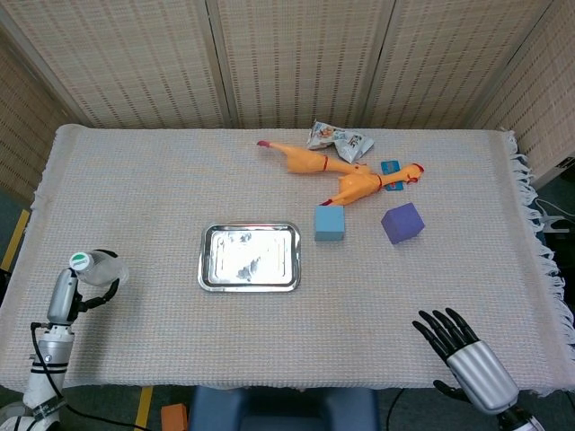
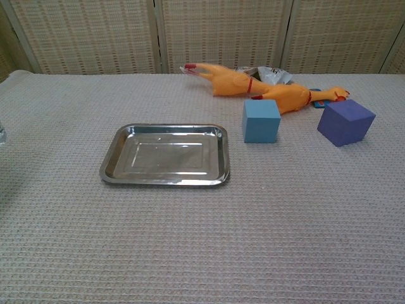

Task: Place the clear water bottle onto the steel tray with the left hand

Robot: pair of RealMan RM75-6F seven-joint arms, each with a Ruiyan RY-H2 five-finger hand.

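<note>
The clear water bottle (image 1: 99, 267) with a green cap is at the table's near left edge. My left hand (image 1: 65, 296) grips it, dark fingers curled round its body. In the chest view only a sliver of the bottle (image 2: 1, 133) shows at the left border, and the left hand is out of frame. The steel tray (image 1: 250, 287) lies flat and empty at the table's middle, well to the right of the bottle; the chest view has the tray (image 2: 120, 142) at centre left. My right hand (image 1: 465, 355) hangs at the near right edge, fingers spread, holding nothing.
Behind the tray to the right stand a light blue cube (image 1: 330, 223) and a purple cube (image 1: 402, 222). Two orange rubber chickens (image 1: 346, 175) and a snack packet (image 1: 339, 139) lie further back. A woven cloth (image 1: 135, 180) covers the table.
</note>
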